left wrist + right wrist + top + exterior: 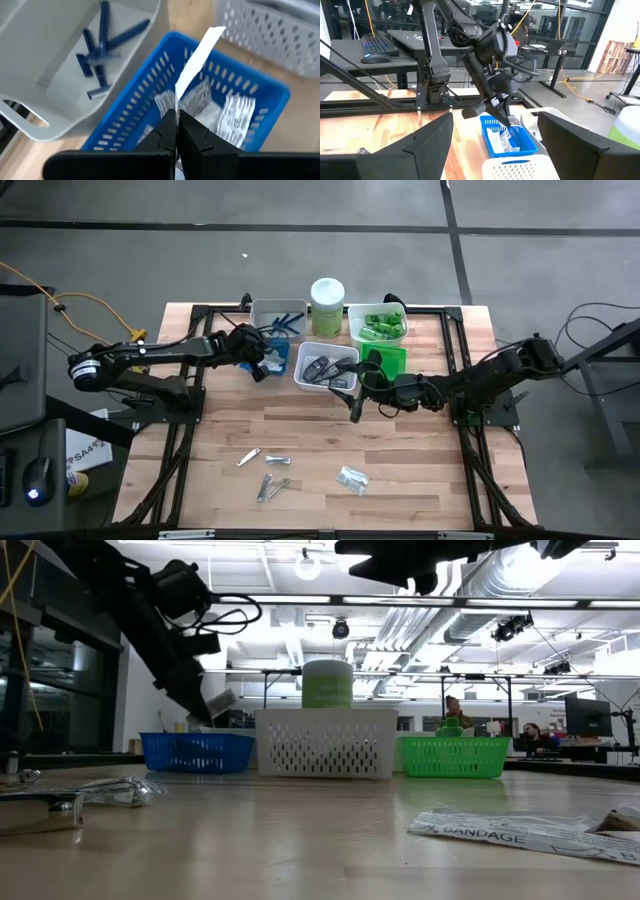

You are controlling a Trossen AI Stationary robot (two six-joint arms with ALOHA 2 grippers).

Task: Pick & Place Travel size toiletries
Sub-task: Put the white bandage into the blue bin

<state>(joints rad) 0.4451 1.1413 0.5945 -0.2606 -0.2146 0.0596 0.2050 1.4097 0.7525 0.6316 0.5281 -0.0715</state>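
Over the blue basket [235, 85], the left gripper [176, 131] has its two fingers pressed tight together on the bottom edge of a thin clear packet [197, 57]. The packet sticks up from the fingers and leans a little to one side. More packets already lie in the basket under it.

If the fingers let go while the packet leans like this, it could tip over the basket wall and land on the table, or slide toward the white tray [75, 60] with the blue razors [102, 45] just beside it. The packet is light and floppy, so it may also stick to a finger.

Farther off, the right gripper [356, 406] waits with its fingers wide apart and empty, near the white basket [326, 367]. Metal clippers [268, 475] and another packet [352, 478] still lie on the table.
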